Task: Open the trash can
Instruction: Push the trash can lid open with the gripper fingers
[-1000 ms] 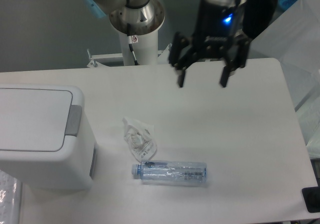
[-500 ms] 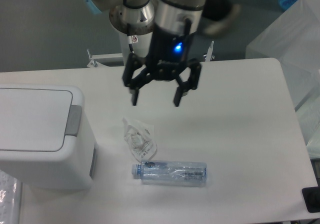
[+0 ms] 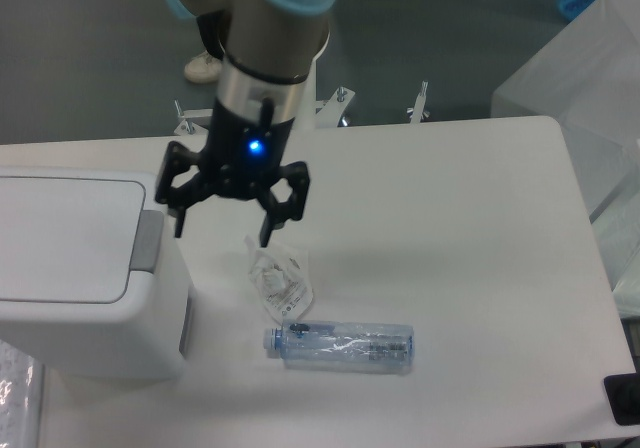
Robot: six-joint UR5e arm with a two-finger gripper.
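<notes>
The trash can is a large white boxy bin at the left edge of the table. Its flat white lid is shut, with a grey push-button tab on its right side. My gripper hangs open and empty above the table, just right of the tab. Its left finger is close to the tab; I cannot tell whether it touches.
A crumpled clear plastic wrapper lies just below and right of the gripper. A clear plastic bottle with a blue cap lies on its side in front of it. White plastic sheeting stands at the right of the table.
The gripper has moved left and down across the table, from the back right to beside the trash can's tab. It stayed open. The objects have not moved.
</notes>
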